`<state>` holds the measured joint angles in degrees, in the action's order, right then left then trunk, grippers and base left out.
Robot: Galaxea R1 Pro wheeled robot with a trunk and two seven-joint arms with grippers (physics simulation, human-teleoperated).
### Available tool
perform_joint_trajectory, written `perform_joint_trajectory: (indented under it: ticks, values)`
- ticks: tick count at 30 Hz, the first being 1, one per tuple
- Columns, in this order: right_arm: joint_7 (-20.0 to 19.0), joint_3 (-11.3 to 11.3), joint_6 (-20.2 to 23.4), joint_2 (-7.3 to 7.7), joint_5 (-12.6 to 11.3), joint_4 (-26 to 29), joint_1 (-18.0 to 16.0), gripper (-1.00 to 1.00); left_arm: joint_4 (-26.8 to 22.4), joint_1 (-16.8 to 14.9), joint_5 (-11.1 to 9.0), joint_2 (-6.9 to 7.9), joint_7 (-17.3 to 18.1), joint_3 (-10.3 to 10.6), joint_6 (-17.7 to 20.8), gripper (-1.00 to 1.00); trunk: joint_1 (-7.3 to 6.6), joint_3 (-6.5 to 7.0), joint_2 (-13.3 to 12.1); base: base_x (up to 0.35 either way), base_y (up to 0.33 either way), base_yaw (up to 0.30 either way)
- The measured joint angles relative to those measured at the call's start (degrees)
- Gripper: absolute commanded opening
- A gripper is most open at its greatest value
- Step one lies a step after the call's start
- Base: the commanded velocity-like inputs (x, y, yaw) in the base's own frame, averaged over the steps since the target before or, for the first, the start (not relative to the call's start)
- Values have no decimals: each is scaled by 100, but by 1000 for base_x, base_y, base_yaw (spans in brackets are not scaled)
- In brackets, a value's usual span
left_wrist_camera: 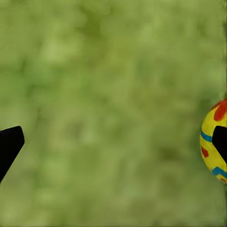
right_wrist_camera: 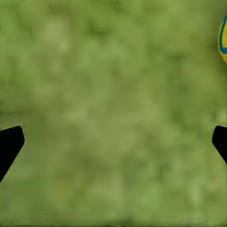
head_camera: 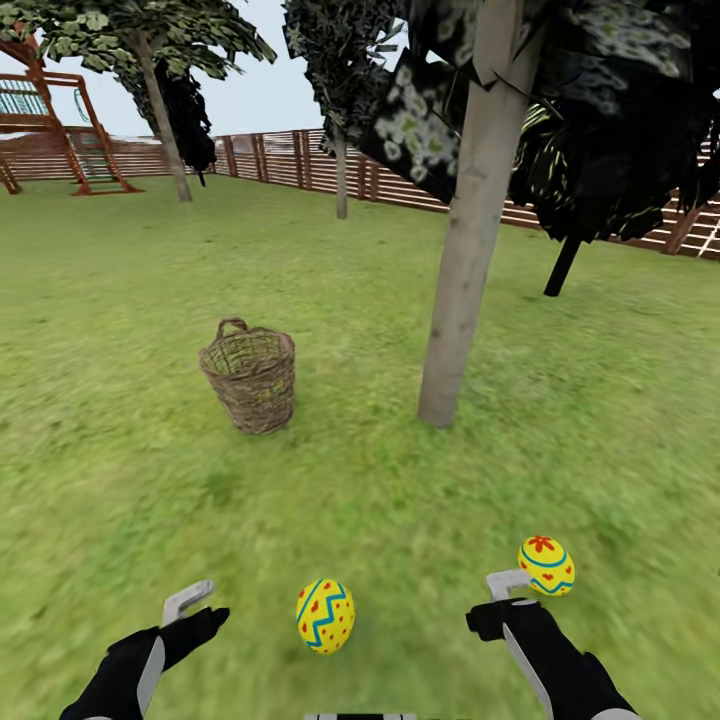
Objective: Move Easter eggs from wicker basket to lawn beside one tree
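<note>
Item: two Easter eggs on the lawn (head_camera: 120,330), one (head_camera: 325,616) between the arms, one (head_camera: 546,565) just beside the right gripper (right_wrist_camera: 113,146); both lie short of the tree (head_camera: 468,240).
Wicker basket (head_camera: 250,375): upright, near the trunk; contents hidden, third egg unaccounted for.
Left gripper (left_wrist_camera: 113,146): jaws wide apart, empty. Right: same.
Risks: an arm sweep may nudge an egg so it rolls; a clumsy reach into the deep basket may tip it.

Fenced garden (head_camera: 300,160): lawn (head_camera: 130,300), trees (head_camera: 470,250)
</note>
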<state>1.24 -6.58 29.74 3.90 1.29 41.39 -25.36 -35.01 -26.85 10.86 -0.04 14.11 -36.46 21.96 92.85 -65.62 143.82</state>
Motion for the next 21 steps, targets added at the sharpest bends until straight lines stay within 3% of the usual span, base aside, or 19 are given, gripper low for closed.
perform_joint_trajectory:
  ticks: [21]
  values:
    - [1,16,12,9,-1,-1,0,100,31,0,5,-13,82,9,36,100,-55,535,-28,-60,289,-295]
